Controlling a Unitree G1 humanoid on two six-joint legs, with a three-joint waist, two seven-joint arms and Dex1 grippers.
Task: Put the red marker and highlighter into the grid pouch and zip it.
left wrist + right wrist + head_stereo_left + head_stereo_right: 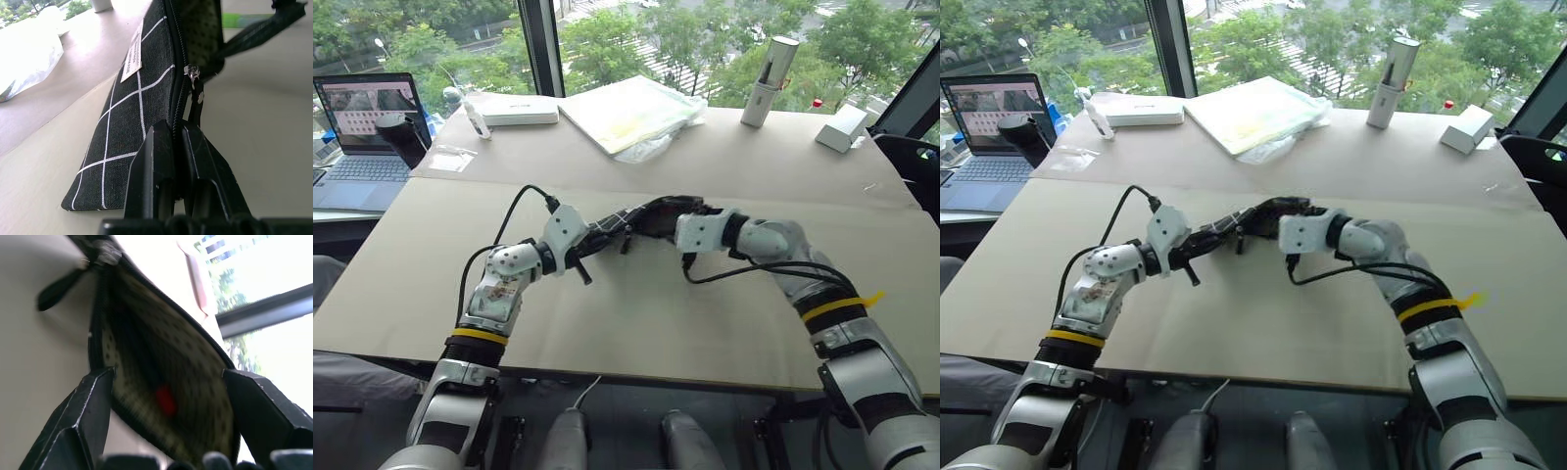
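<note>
The grid pouch (pixel 122 122), black with white lines and a white label, is held up off the table at mid-table between both grippers. My left gripper (pixel 177 128) is shut on the pouch's zipper edge, just below the zipper pull (pixel 191 72) and its black cord. My right gripper (pixel 166 374) is open, its fingers (pixel 83 416) spread to either side of the pouch's gaping mouth. Deep inside the dotted lining (pixel 195 357) shows the red marker's cap (pixel 165 399). A light-green strip, apparently the highlighter (pixel 242 20), shows by the pouch's open mouth in the left wrist view. In the head views the grippers (pixel 631 223) are apart, at opposite ends of the pouch.
At the table's far side stand a tall white cylinder (pixel 769 78), a small white box (pixel 842 127), a plastic-wrapped pad (pixel 631 113) and a flat white box (pixel 519 110). A laptop (pixel 367 127) and a black object (pixel 401 137) sit at the far left.
</note>
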